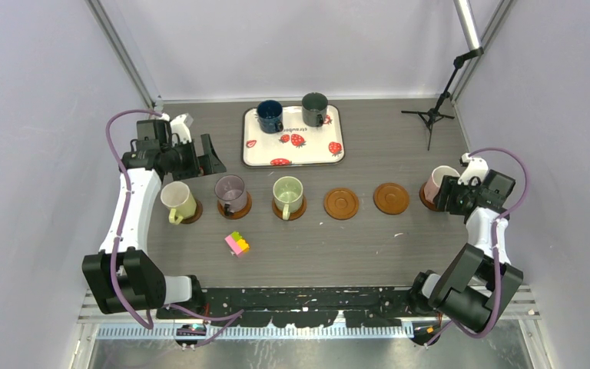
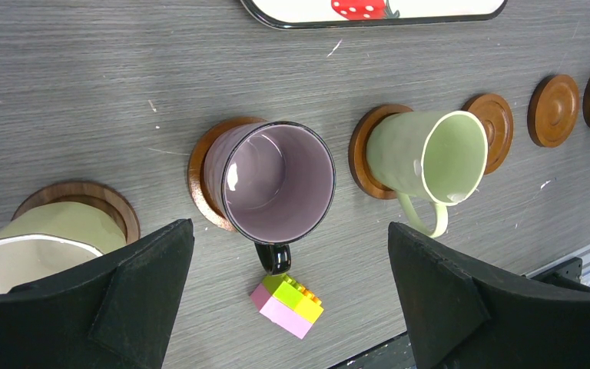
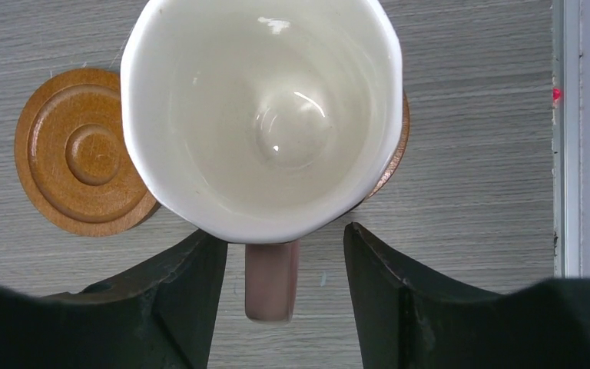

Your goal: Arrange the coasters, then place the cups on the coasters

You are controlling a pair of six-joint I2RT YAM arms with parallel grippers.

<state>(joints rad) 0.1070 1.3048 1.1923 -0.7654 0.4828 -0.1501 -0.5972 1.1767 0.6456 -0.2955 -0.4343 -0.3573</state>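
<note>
The pink mug (image 3: 261,115), white inside, stood on the rightmost coaster (image 3: 398,142), mostly hiding it. The right gripper (image 3: 283,231) straddled its handle (image 3: 270,280), jaws parted and clear of it. The left gripper (image 2: 288,224) hung wide apart above the purple mug (image 2: 276,181). The handle's tip was blurred.

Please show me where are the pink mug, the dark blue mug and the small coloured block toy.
Pink handled mug (image 3: 265,115): right wrist view, white inside.
Dark blue handled mug (image 1: 270,116): top external view, mug's middle.
Small pink-yellow-green block toy (image 2: 286,306): left wrist view, block's middle.
</note>
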